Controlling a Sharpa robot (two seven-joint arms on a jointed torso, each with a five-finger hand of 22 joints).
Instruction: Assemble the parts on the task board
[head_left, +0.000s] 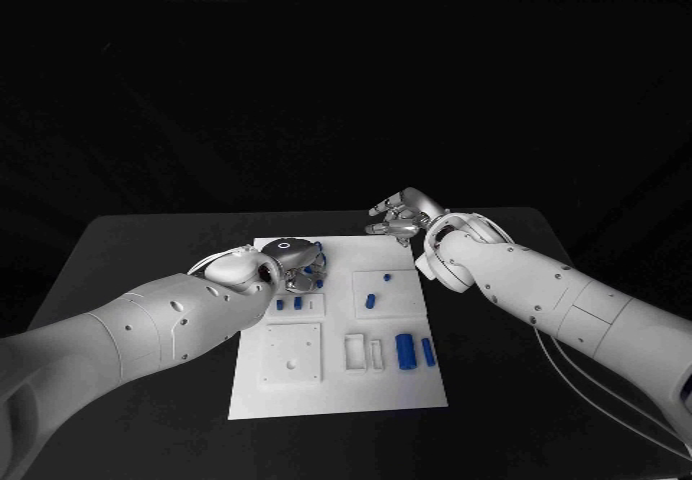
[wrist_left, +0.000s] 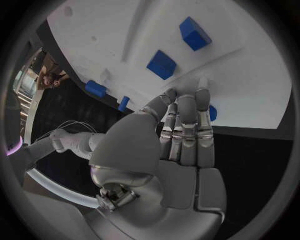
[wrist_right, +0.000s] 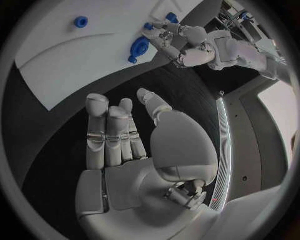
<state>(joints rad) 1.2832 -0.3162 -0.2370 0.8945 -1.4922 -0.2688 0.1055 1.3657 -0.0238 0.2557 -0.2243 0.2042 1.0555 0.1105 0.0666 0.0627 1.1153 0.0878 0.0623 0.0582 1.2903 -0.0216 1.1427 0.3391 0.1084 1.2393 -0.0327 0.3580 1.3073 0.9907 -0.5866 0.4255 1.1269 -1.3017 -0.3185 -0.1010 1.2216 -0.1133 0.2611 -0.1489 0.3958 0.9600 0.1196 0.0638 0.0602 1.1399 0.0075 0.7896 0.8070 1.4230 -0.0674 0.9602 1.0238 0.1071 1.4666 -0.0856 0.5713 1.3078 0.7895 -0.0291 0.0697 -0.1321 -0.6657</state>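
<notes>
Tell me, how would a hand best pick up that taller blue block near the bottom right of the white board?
The blue block sits on the task board, a thinner blue piece just beside it. Probably best from straight above, pinching its upper end across the thin faces; the right hand is open and nearer that side.

The left hand (wrist_left: 178, 150) stays almost still with its fingers (wrist_left: 187, 125) held straight and close together, their tips over the edge of the white task board (wrist_left: 112, 30). It holds nothing. Two blue block parts (wrist_left: 162, 65) stand on the board beyond the fingertips, one farther off than the other. Another small blue part (wrist_left: 213, 113) peeks out just beside the fingers at the board's edge. Two more blue parts (wrist_left: 95, 88) sit at the board's rim, next to the dark tabletop (wrist_left: 75, 112)
</notes>
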